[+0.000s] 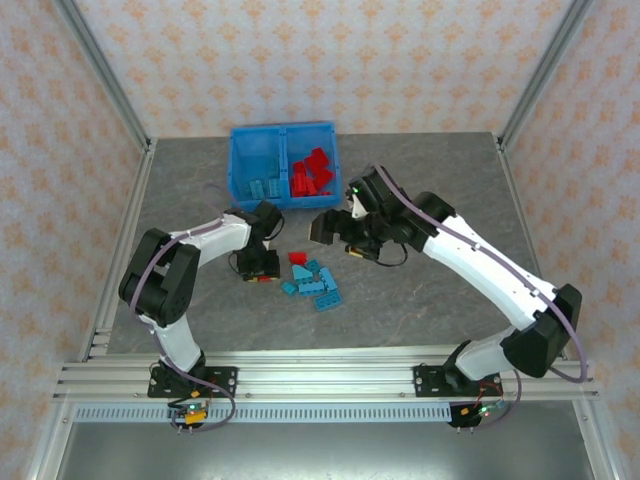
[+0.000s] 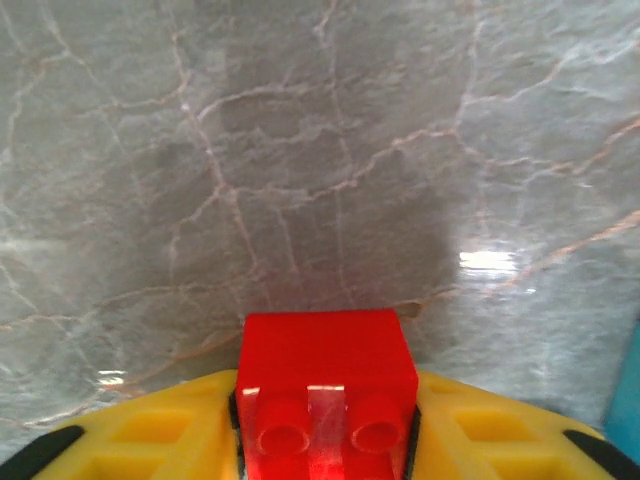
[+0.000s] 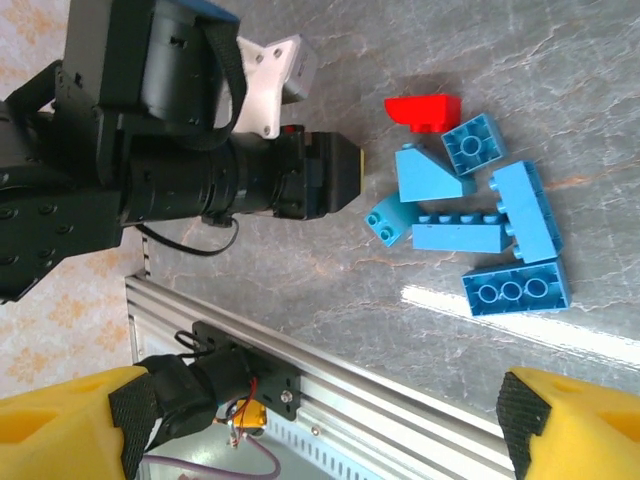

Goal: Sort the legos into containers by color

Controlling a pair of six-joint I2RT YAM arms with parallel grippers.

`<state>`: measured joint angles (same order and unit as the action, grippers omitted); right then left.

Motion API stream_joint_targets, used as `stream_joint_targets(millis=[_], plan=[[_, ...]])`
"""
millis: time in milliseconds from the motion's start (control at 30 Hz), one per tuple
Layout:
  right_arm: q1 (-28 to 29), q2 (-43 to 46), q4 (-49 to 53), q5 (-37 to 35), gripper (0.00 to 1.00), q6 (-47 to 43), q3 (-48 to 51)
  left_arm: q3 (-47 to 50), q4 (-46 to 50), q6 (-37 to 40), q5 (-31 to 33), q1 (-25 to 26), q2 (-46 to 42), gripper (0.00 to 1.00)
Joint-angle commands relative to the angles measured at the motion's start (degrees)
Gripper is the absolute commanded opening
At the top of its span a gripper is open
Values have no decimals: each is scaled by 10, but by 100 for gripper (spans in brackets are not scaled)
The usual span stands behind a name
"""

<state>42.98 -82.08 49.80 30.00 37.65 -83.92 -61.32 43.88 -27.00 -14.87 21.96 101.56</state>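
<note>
**Left gripper (image 2: pixel 325 445) closing on red lego (image 2: pixel 325 365)**

I read its yellow fingers (image 2: pixel 150 440) closing in on both sides of the brick, close to the grey surface (image 2: pixel 300 150). My right gripper (image 3: pixel 330 430) hangs released, jaws wide, facing the loose legos (image 3: pixel 520 205) between the two arms. In the bin (image 1: pixel 234 170), blue bricks (image 1: pixel 264 188) lie in the left compartment, red bricks (image 1: pixel 312 175) in the right

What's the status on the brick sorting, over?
Left claw closing on a red brick. Right claw open, empty. Blue bricks and a red wedge loose on table. Nothing blocking the bin.
</note>
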Motion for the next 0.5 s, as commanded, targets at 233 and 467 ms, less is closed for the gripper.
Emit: stream_joint_targets(millis=[233, 467], plan=[[1, -50, 22, 22, 89, -27, -73, -71, 48, -6, -12, -7, -35, 31], [-1, -66, 7, -54, 89, -38, -104, -295, 82, -61, -31, -2, -39, 31]])
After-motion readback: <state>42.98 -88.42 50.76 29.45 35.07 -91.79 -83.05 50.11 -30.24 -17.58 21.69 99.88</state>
